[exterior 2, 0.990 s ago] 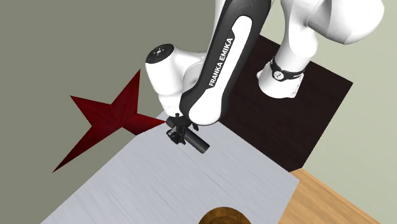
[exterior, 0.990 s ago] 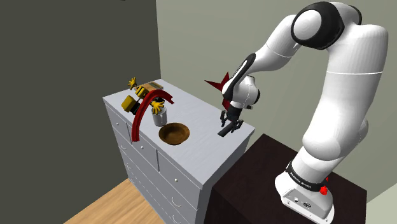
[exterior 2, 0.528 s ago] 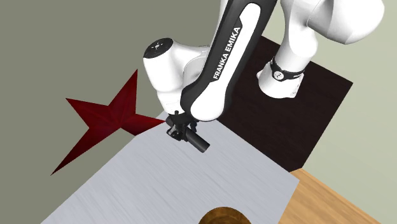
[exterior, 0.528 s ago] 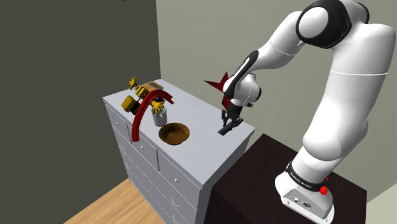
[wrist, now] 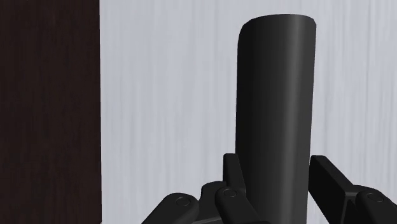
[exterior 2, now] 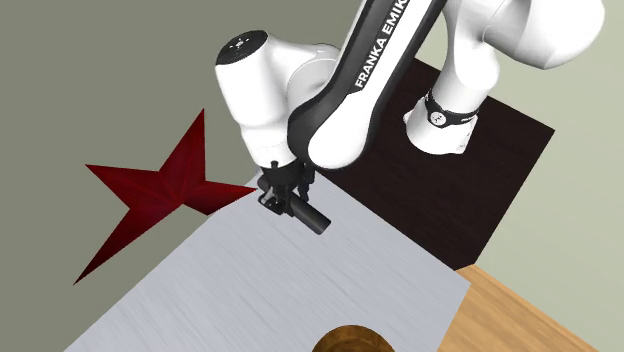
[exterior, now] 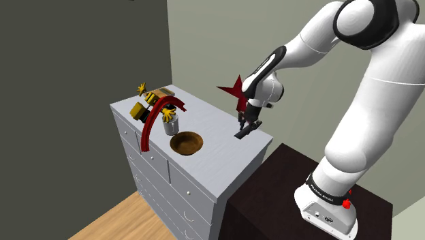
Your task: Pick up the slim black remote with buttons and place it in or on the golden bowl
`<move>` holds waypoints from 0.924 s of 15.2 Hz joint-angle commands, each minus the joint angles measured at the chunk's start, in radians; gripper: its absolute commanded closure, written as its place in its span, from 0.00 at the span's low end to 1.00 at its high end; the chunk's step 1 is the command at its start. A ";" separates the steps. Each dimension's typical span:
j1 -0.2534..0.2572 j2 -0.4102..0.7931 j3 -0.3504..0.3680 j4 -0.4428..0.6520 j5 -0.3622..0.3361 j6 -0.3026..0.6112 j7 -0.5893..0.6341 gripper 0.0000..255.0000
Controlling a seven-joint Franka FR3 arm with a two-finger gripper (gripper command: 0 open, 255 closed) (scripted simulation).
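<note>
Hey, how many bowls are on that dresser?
1. The bowl sits on the dresser top, between the red arch and the gripper, which is shut on the remote. The clutter by the arch might hide another.

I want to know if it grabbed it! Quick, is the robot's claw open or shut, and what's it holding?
Gripper: shut on the black remote.
</note>
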 commanded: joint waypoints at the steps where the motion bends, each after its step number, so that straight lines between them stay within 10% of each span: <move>1: 0.002 -0.032 -0.007 -0.004 -0.024 -0.025 0.021 1.00; 14: 0.027 -0.156 0.008 0.014 -0.108 -0.144 0.159 1.00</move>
